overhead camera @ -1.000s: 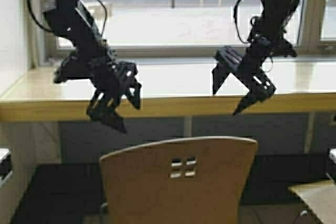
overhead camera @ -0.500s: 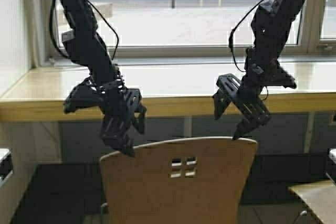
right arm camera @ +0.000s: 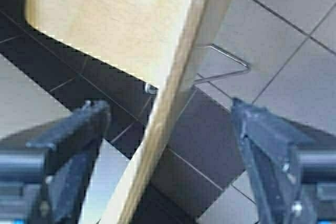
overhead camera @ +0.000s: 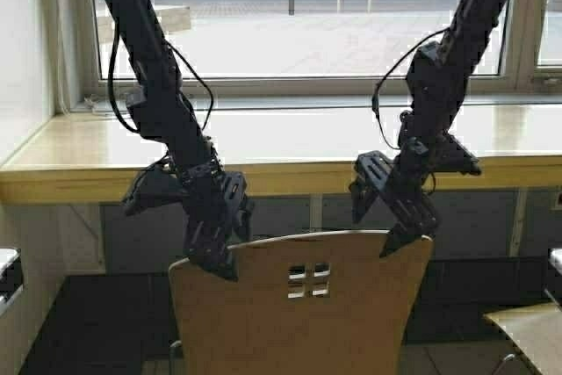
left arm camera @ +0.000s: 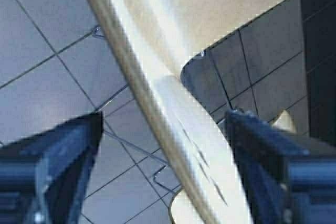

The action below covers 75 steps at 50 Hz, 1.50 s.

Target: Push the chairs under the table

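Observation:
A tan plywood chair [overhead camera: 299, 313] with four small square cutouts stands in front of the long table [overhead camera: 290, 177], backrest toward me. My left gripper [overhead camera: 224, 239] is open and straddles the top edge of the backrest at its left corner. My right gripper [overhead camera: 386, 221] is open and straddles the top edge at the right corner. In the left wrist view the backrest edge [left arm camera: 157, 108] runs between the open fingers, with the seat and chrome legs below. In the right wrist view the backrest edge [right arm camera: 173, 108] also runs between the open fingers.
A second tan chair [overhead camera: 531, 331] shows partly at the lower right. A wall and a white unit [overhead camera: 7, 278] stand at the left. A large window runs behind the table. The floor is grey tile with a dark strip under the table.
Both arms have come down from above the table edge to the chair's backrest. Each open gripper now sits over the top edge. The chair has not moved.

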Motion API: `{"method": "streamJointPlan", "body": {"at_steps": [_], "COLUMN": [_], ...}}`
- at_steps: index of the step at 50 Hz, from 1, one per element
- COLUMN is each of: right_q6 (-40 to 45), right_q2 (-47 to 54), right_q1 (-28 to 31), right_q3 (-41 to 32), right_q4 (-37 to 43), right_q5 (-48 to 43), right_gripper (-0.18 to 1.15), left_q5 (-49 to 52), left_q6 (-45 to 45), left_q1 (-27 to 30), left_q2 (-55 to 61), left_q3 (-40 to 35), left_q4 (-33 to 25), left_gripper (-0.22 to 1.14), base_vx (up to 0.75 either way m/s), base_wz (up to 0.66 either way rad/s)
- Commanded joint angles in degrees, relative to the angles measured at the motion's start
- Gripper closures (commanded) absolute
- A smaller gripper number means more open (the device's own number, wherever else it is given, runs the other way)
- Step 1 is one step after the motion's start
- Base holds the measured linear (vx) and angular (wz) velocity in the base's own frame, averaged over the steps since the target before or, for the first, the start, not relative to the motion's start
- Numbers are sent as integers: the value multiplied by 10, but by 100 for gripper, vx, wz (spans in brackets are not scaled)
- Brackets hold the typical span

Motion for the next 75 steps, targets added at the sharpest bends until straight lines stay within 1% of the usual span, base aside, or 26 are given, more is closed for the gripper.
{"method": "streamJointPlan", "body": {"at_steps": [1, 15, 18, 21, 23, 25, 28, 31, 33, 35, 36, 38, 40, 43, 48, 56, 67, 75], "right_q6": [-1, -4, -4, -4, -4, -4, -4, -4, -4, -4, -4, -4, -4, -4, -4, -4, -4, -4], "right_q2": [9, 62, 67, 70, 73, 74, 76, 78, 80, 81, 82, 83, 84, 87, 91, 102, 102, 106], "right_q1": [-2, -1, -1, -1, -2, -2, -1, -1, -1, -1, -1, -1, -1, -1, -1, -1, 0, 0], "right_q3": [-25, -75, -78, -80, -80, -80, -81, -81, -80, -79, -78, -77, -77, -77, -77, -87, -76, -79], "right_q4": [1, 1, 1, 1, 1, 1, 1, 1, 1, 1, 1, 1, 1, 1, 1, 1, 1, 1], "right_q5": [1, 2, 4, 6, 6, 7, 7, 8, 8, 10, 10, 11, 13, 16, 21, 25, 38, 37], "right_gripper": [-4, -3, -1, 6, 14, 26, 48, 73, 88, 100, 102, 102, 97, 91, 91, 92, 92, 92], "left_q5": [-3, -3, -3, -3, -3, -3, 3, 15, 19, 21, 21, 21, 20, 21, 20, 18, 9, 9], "left_q6": [1, 2, 3, 3, 3, 3, 3, 3, 3, 3, 3, 3, 3, 4, 4, 7, 10, 10], "left_q1": [5, 13, 14, 16, 18, 19, 22, 26, 28, 29, 30, 31, 31, 33, 38, 45, 58, 60], "left_q2": [6, 44, 47, 49, 49, 51, 54, 55, 56, 58, 58, 59, 60, 61, 62, 64, 76, 76], "left_q3": [-19, -54, -54, -55, -55, -55, -57, -58, -57, -57, -57, -58, -58, -60, -66, -74, -93, -91], "left_q4": [-4, -4, -4, -4, -4, -4, -4, -4, -4, -4, -4, -4, -4, -4, -4, -4, -4, -4], "left_gripper": [-8, -7, -6, -2, 3, 9, 24, 44, 60, 77, 84, 96, 100, 95, 86, 87, 87, 87], "base_vx": [0, 0, 0, 0, 1, 1, 1, 1, 1, 1, 2, 2, 2, 2, 2, 4, 10, 14], "base_wz": [0, 0, 0, 0, 0, 0, 0, 1, 2, 2, 1, 0, 0, 1, 2, 2, 0, 1]}}
